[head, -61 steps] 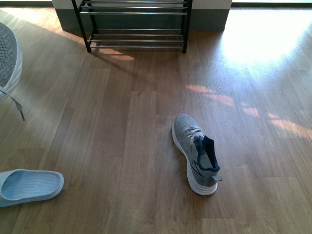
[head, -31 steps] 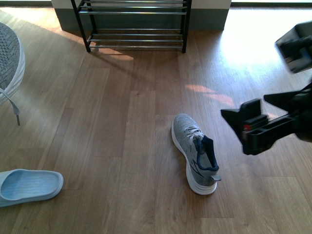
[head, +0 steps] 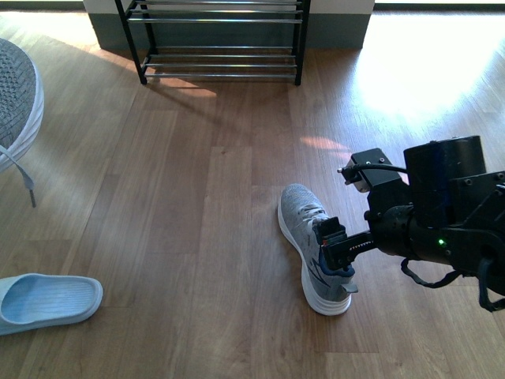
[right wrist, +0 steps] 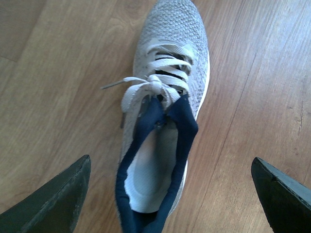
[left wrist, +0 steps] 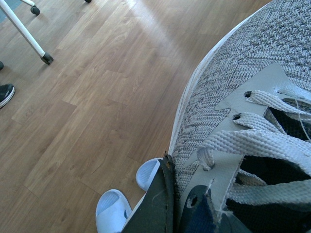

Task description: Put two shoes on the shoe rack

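A grey knit sneaker (head: 304,225) with a white sole and navy lining lies on the wood floor, toe toward the rack. My right gripper (head: 335,249) hangs open just above its heel opening. In the right wrist view the sneaker (right wrist: 163,111) lies between my two spread fingers (right wrist: 58,199). My left gripper (left wrist: 187,213) is shut on the other grey sneaker (left wrist: 243,92) at its tongue. That sneaker shows at the left edge of the front view (head: 16,99), held off the floor. The shoe rack (head: 221,39) stands at the far wall.
A pale blue slide sandal (head: 47,300) lies at the near left. The left wrist view shows two pale blue sandals (left wrist: 112,211) below the held sneaker, a white wheeled leg (left wrist: 29,34) and a dark shoe (left wrist: 5,93) at the edge.
My right arm has come in from the right and now hangs over the heel of the sneaker on the floor. The held sneaker at the left has shifted slightly.
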Controlling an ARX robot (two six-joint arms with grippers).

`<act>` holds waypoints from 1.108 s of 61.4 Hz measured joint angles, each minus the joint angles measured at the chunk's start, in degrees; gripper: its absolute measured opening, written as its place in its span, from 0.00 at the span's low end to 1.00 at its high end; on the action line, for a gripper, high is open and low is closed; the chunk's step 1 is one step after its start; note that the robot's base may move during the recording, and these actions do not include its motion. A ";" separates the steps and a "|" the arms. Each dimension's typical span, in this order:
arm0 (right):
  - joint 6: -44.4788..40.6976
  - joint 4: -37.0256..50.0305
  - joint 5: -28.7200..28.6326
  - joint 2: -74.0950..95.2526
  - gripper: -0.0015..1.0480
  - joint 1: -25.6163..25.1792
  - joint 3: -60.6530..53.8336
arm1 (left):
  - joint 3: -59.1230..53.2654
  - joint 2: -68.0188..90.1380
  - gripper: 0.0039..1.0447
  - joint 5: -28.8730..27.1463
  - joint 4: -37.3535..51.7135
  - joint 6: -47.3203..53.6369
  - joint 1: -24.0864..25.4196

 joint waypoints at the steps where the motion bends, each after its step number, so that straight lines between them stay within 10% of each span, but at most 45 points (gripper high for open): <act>1: 0.00 -0.33 0.04 0.72 0.91 -0.31 0.85 | 0.00 0.00 0.01 0.00 0.00 0.00 0.00; 48: 0.85 -6.23 4.07 15.96 0.91 -3.67 18.47 | 0.00 0.00 0.01 0.00 0.00 0.00 0.00; 68: 6.47 -10.03 4.76 18.29 0.47 -3.87 20.92 | 0.00 0.00 0.01 0.00 0.00 0.00 0.00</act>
